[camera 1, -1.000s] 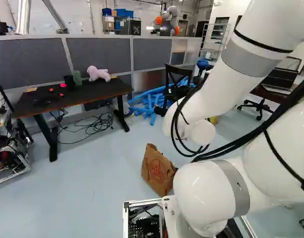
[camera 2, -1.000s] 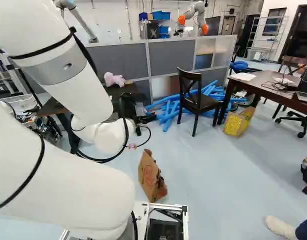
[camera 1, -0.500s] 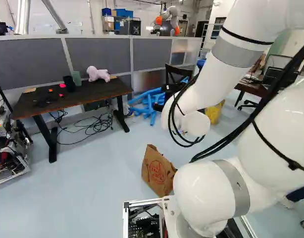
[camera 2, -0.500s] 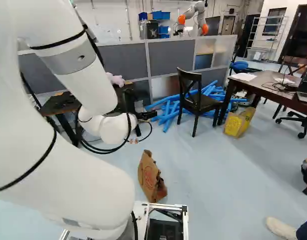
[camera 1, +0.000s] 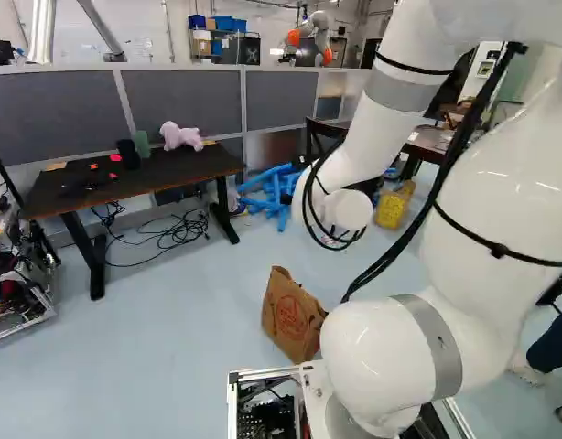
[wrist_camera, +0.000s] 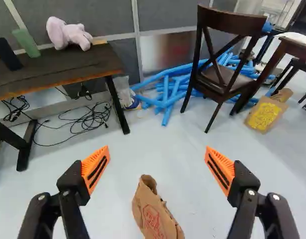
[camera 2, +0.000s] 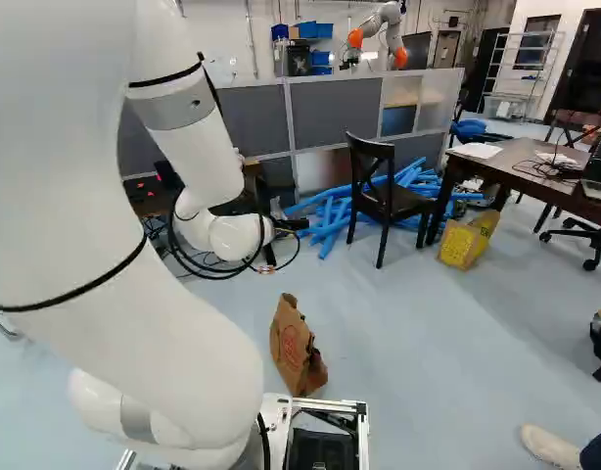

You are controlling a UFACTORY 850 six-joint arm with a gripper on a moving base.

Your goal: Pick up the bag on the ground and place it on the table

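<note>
In the right base view a dark part of my gripper (camera 2: pixel 290 224) shows just past the white wrist, above and beyond the bag. My gripper (wrist_camera: pixel 157 150) stands wide open in the wrist view, nothing between its orange pads. The brown paper bag (wrist_camera: pixel 154 215) is upright on the floor, lower than the fingers and between their lines, not touched. Both base views show this bag (camera 1: pixel 292 315) (camera 2: pixel 296 348) close ahead of the base, red print on its side. A dark-topped table (camera 1: pixel 162 171) with a wooden edge stands beyond it at the left.
On that table are a pink plush toy (wrist_camera: pixel 68 34), a green block (wrist_camera: pixel 26 43) and a black cup. Cables (camera 1: pixel 176 230) lie beneath. Blue foam tubes (camera 2: pixel 330 211), a dark chair (camera 2: pixel 384 196), a yellow-printed bag (camera 2: pixel 464 242) and another table (camera 2: pixel 521 166) stand farther right. Another robot (camera 2: pixel 384 34) is behind the partition.
My arm has shifted: its wrist went up and leftward in the left base view, up and rightward in the right base view. The base and the brown bag have stayed put.
</note>
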